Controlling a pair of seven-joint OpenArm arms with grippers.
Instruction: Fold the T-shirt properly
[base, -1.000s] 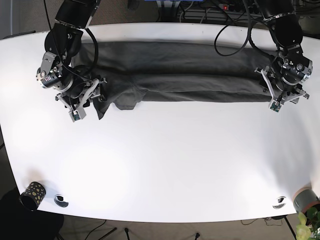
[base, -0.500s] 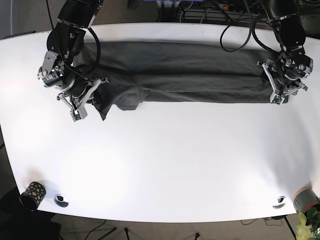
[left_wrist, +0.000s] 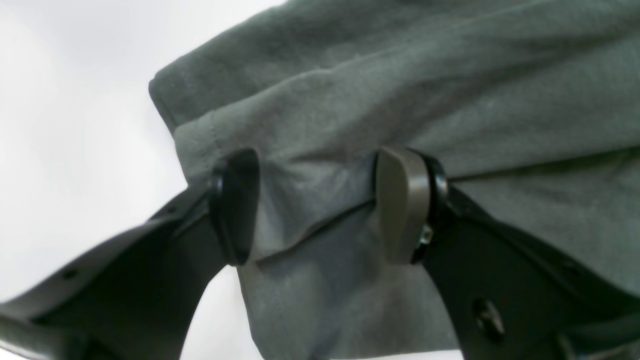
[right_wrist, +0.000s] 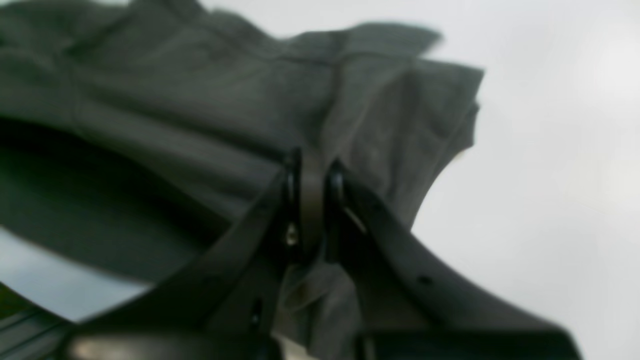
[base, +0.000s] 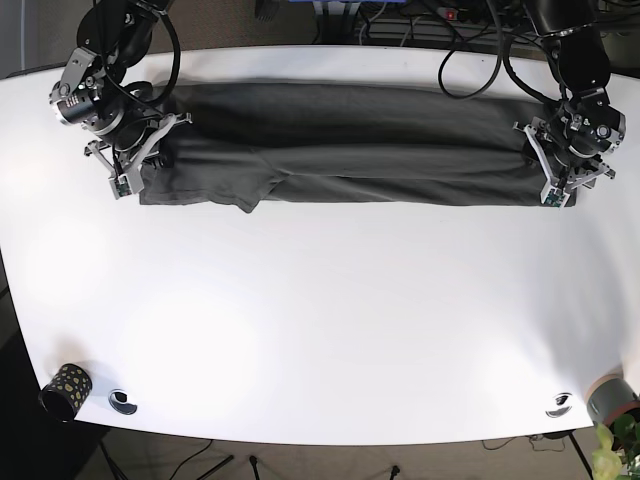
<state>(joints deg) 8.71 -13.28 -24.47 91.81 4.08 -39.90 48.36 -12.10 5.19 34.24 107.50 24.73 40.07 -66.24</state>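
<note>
— What do we see of the arms?
— Black housings with grey metal brackets, black cables looping behind.
— And the left gripper (left_wrist: 320, 205)?
— Black fingers, rounded pads, one grey, small screws.
— The right gripper (right_wrist: 311, 190)?
— Black too, blurred.
</note>
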